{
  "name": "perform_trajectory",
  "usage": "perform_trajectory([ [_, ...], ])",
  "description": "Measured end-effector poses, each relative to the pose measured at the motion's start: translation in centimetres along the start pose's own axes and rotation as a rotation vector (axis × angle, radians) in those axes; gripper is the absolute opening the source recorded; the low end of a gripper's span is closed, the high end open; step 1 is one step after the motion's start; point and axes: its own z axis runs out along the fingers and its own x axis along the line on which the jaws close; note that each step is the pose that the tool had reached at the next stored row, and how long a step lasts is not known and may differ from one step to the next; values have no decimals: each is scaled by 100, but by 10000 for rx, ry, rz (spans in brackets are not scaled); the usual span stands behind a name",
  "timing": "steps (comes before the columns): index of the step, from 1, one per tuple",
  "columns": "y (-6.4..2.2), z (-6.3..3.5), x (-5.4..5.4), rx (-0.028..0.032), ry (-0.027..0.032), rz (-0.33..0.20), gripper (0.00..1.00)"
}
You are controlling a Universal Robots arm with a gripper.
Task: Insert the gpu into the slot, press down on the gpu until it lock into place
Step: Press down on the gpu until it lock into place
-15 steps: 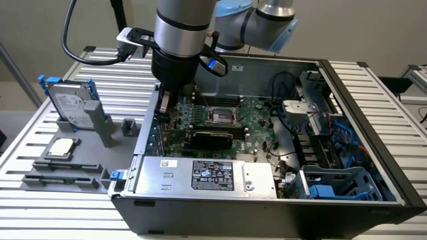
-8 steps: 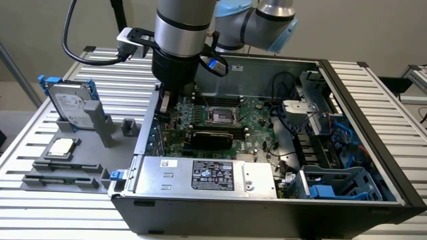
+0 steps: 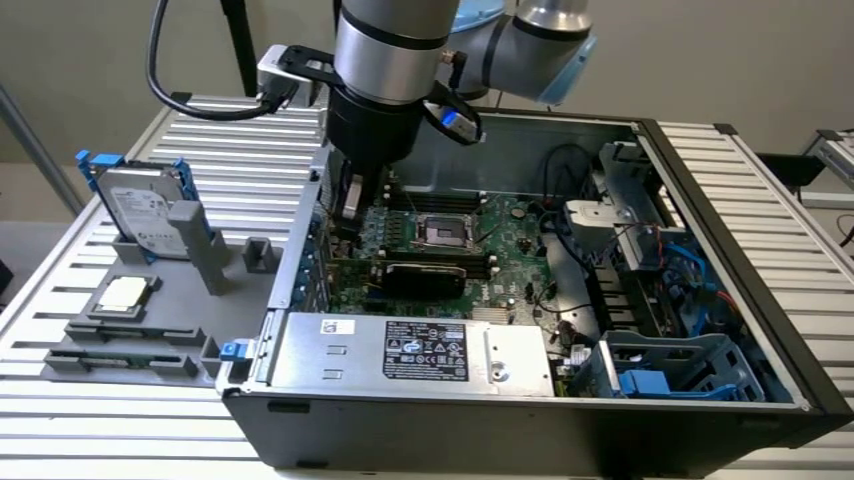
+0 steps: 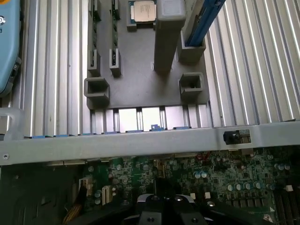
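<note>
The gpu (image 3: 416, 274) is a flat black card with a glossy shroud, lying across the green motherboard (image 3: 514, 255) just behind the silver power-supply box. The slot is hidden; I cannot tell whether the card sits in it. My gripper (image 3: 350, 203) hangs shut inside the case by the wall on the exterior view's left, above and to the left of the gpu, and holds nothing. In the wrist view, the gripper (image 4: 164, 201) hovers over the motherboard (image 4: 211, 173) close to the case wall (image 4: 140, 140).
A silver power-supply box (image 3: 414, 350) fills the case front. The CPU socket (image 3: 441, 230) lies behind the gpu. Cables and a blue drive cage (image 3: 667, 370) crowd the right side. Outside, a grey fixture (image 3: 200, 290) carries a hard drive (image 3: 140, 210) and a CPU chip (image 3: 123, 293).
</note>
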Motion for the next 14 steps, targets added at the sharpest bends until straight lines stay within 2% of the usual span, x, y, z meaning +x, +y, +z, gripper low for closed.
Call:
perform_trajectory([
  [1,-28,-6,-3,37,-3,-3,11],
  [3,-61,-13,-6,190,-15,-13,11],
  [4,-74,-16,-7,299,-26,-22,11],
  [7,-107,-22,-11,717,-65,-54,11],
  [10,-144,-30,-15,1108,-104,-82,11],
  [12,-173,-35,-18,1341,-127,-98,11],
  [14,-212,-42,-22,1513,-148,-109,11],
])
